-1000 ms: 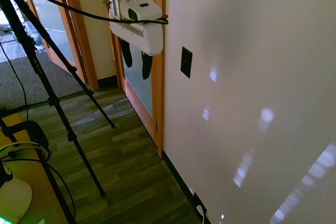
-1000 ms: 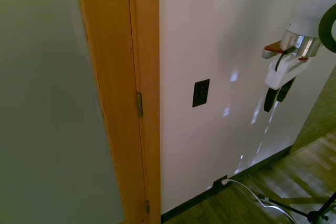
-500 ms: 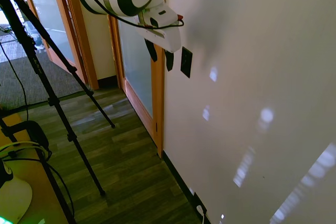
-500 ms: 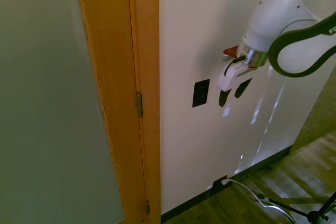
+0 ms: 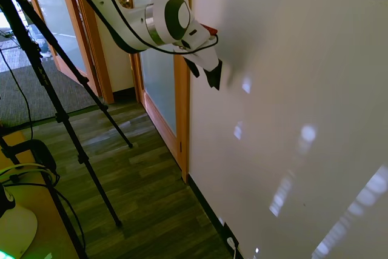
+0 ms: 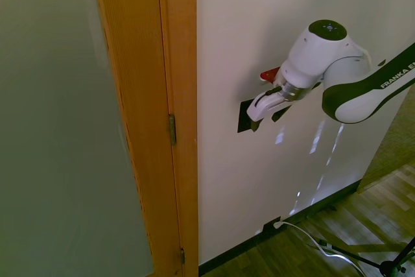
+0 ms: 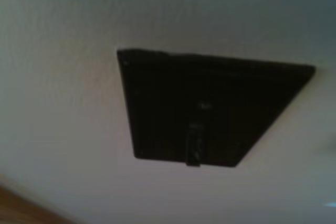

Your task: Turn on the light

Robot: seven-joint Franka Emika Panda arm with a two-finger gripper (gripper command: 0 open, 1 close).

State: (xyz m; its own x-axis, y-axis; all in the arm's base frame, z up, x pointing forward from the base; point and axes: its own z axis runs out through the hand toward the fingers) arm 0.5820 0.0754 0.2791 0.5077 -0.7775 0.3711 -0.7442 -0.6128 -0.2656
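Note:
The light switch [image 6: 242, 120] is a small black upright plate on the white wall, just right of the wooden door frame. No lamp is in view. My gripper [image 6: 267, 120] is tilted toward the wall, directly in front of the plate's right part, with its two dark fingers apart and nothing between them. In the first exterior view the gripper [image 5: 206, 80] hides the plate completely. The wrist view shows the switch plate [image 7: 205, 108] close up and blurred, with its small toggle [image 7: 193, 146] near one edge.
A wooden door frame [image 6: 178, 95] with a frosted glass door [image 6: 58, 128] stands left of the switch. Low on the wall, a black socket plate with a white plug [image 6: 271, 226] sits at the baseboard. Below is wood flooring [image 5: 145, 198].
The arm has swung in from away from the wall and tilted its gripper toward it. The gripper now covers the switch plate, which was in full view before.

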